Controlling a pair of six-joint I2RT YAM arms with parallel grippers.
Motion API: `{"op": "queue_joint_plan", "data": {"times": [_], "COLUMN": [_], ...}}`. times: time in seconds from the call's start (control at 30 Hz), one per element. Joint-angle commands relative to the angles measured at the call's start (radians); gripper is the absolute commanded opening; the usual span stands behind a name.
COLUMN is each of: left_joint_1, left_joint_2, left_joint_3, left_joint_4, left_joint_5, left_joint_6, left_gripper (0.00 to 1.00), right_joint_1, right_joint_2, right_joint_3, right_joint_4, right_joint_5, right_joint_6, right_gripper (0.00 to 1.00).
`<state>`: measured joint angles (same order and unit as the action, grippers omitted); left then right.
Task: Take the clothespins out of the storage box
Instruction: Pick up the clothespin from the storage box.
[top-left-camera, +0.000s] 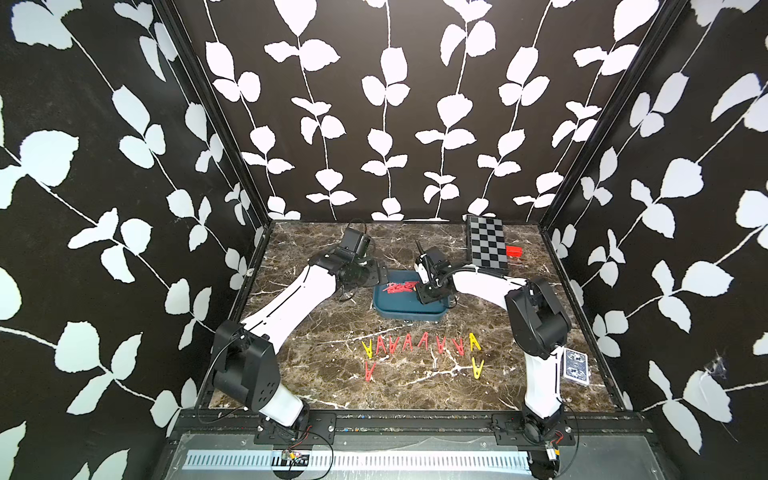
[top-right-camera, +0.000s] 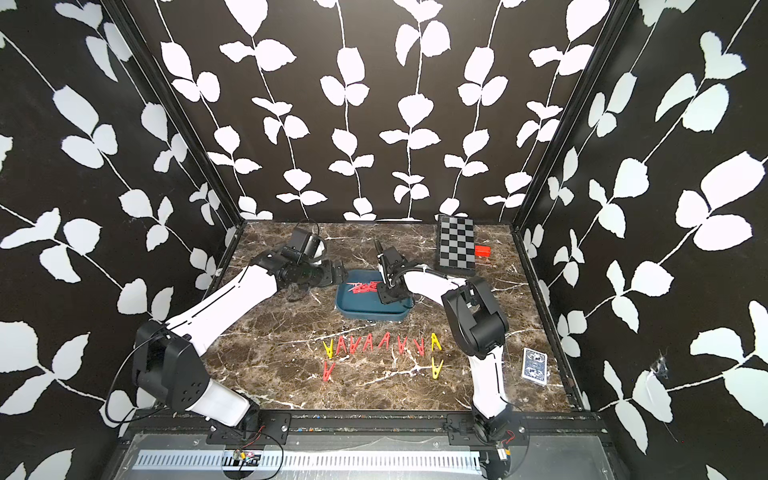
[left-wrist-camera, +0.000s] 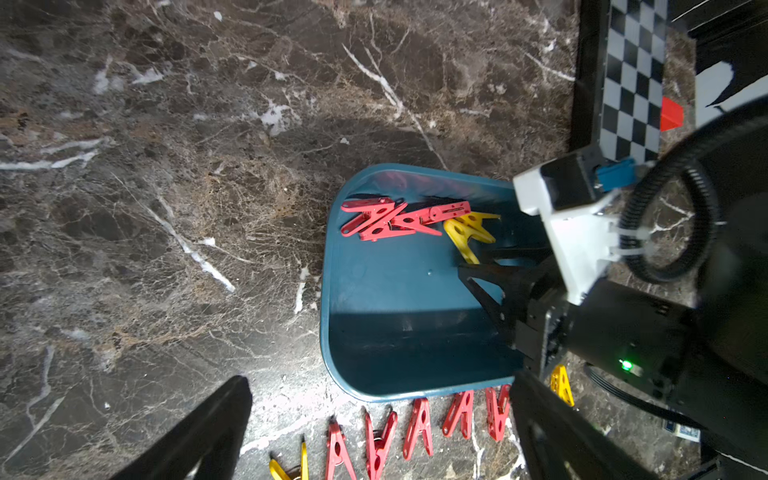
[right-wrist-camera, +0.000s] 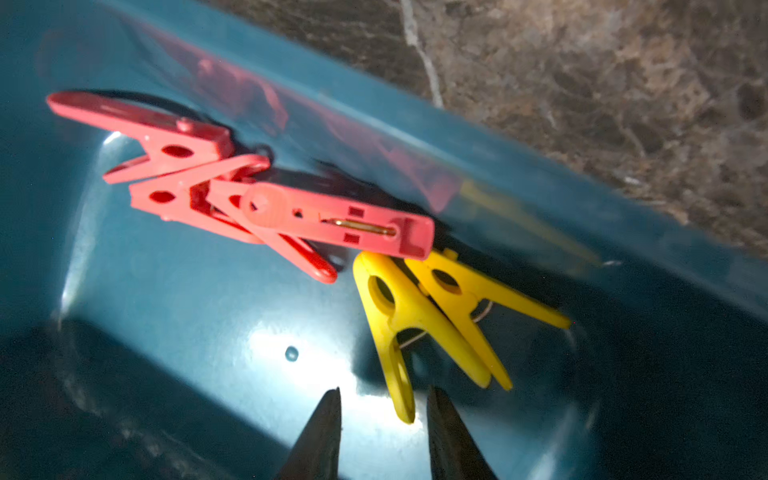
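Note:
The teal storage box (top-left-camera: 409, 316) (top-right-camera: 370, 316) (left-wrist-camera: 374, 316) (right-wrist-camera: 187, 316) sits mid-table. Red clothespins (top-left-camera: 400, 286) (left-wrist-camera: 388, 220) (right-wrist-camera: 249, 203) lie tangled at its far wall, with two yellow clothespins (left-wrist-camera: 469, 232) (right-wrist-camera: 419, 307) beside them. My right gripper (top-left-camera: 423, 298) (top-right-camera: 386, 297) (right-wrist-camera: 384, 395) reaches down into the box. Its jaws stand narrowly open around one leg of a yellow clothespin, with gaps on both sides. My left gripper (top-left-camera: 376, 277) (left-wrist-camera: 382, 419) hovers wide open and empty at the box's left side. Several red and yellow clothespins (top-left-camera: 419, 345) (top-right-camera: 382, 344) (left-wrist-camera: 415, 428) lie in rows on the table in front of the box.
A black-and-grey checkerboard box (top-left-camera: 486, 245) lies at the back right with a small red block (top-left-camera: 514, 250) next to it. A deck of cards (top-left-camera: 575, 365) lies by the right arm's base. Patterned walls close in three sides.

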<state>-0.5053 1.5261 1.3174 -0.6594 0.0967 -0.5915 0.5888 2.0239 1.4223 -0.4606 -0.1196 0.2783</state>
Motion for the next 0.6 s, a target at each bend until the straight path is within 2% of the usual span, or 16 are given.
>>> {"op": "queue_joint_plan", "data": {"times": [0.0,0.2,0.47,0.57], "left_joint_1": [0.000,0.001,0.000,0.001], "left_joint_2": [-0.052,-0.084,-0.102,-0.113], "left_joint_3": [-0.014,-0.047,-0.066,-0.075], "left_joint_4": [-0.003,0.001,-0.002,0.000], "left_joint_5": [0.001,-0.006,-0.011,-0.010], "left_joint_6": [-0.005,-0.020,-0.024,-0.024], "left_gripper": [0.99,0.99,0.99,0.99], "right_joint_1": [-0.005,-0.004,-0.002,0.001], "right_joint_2": [0.028,0.044,0.025,-0.001], "right_joint_3": [0.022,0.025,0.019,0.013], "right_joint_4": [-0.014,-0.014,-0.013,-0.015], "right_joint_5": [0.002,0.006,0.003,0.008], "right_joint_6": [-0.019,-0.030,-0.030,-0.024], "right_gripper": [0.34,0.27,0.05,0.03]}}
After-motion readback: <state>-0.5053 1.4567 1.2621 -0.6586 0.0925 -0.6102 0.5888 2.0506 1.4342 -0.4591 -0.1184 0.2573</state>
